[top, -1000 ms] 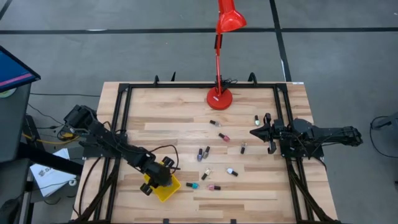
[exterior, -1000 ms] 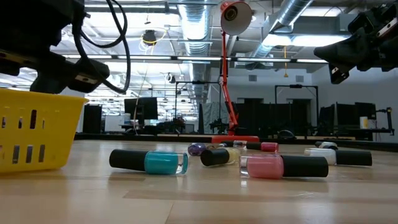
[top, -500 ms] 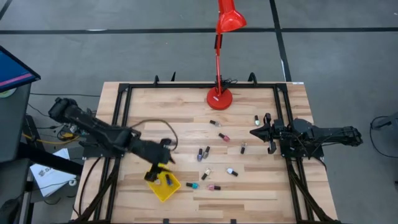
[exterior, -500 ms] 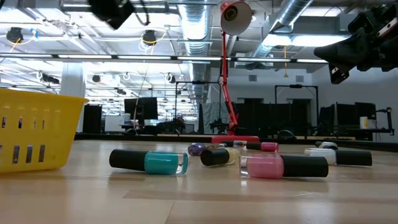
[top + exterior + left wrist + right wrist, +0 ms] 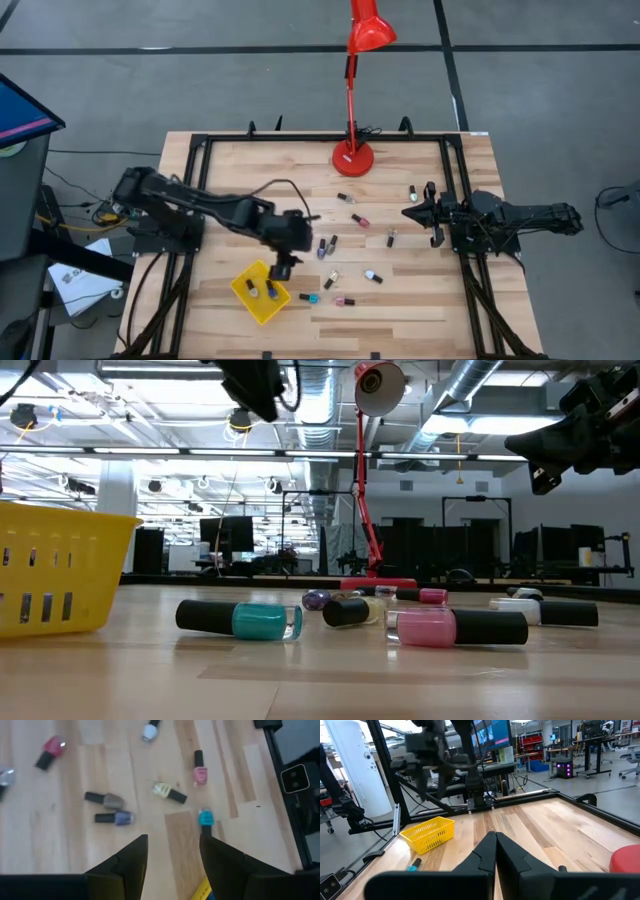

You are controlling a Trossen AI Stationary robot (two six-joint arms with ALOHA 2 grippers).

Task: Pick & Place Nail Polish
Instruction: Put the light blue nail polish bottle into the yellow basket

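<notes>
Yellow tray point(image 5: 262, 293) sits just in front and to the left of the left gripper point(image 5: 171, 851), whose empty jaws stand apart above scattered nail polish point(image 5: 114, 817); the right gripper point(image 5: 495, 851), seemingly idle, is closed.

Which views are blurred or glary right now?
Left wrist view: soft all over, the nail polish bottles smeared, as from motion. Low view: the near teal bottle sharp, ceiling lights blown out, the left hand a dark silhouette. High view: even light, no harsh shadows on the table.
</notes>
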